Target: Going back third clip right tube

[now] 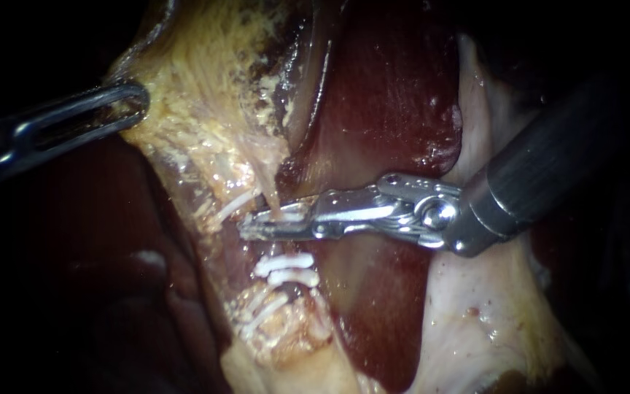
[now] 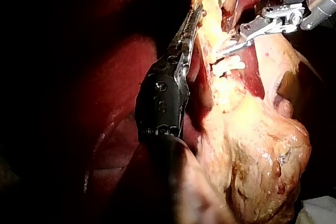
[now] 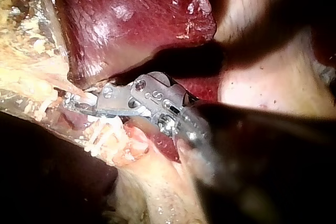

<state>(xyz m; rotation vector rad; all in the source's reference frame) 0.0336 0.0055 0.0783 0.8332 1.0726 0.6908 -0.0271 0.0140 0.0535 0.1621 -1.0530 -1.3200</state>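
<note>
My right instrument (image 1: 258, 225) comes in from the right, and its jaws are closed around a thin pale tube (image 1: 271, 195). A white clip (image 1: 289, 217) sits on the tube between the jaws. Just below them two more white clips (image 1: 287, 270) cross the same strand, and further white clips (image 1: 262, 306) lie lower down. My left instrument (image 1: 130, 102) is shut on the yellow fatty tissue (image 1: 205, 87) at the upper left and holds it taut. In the left wrist view its jaws (image 2: 192, 20) lie along that tissue. The right wrist view shows the right instrument (image 3: 73, 103) at the tube.
Dark red liver (image 1: 395, 95) lies behind and above the right instrument's jaws. Pale membrane (image 1: 475, 314) spreads below the right shaft (image 1: 548, 168). The yellow bulging tissue (image 2: 257, 145) hangs beside the left instrument in the left wrist view.
</note>
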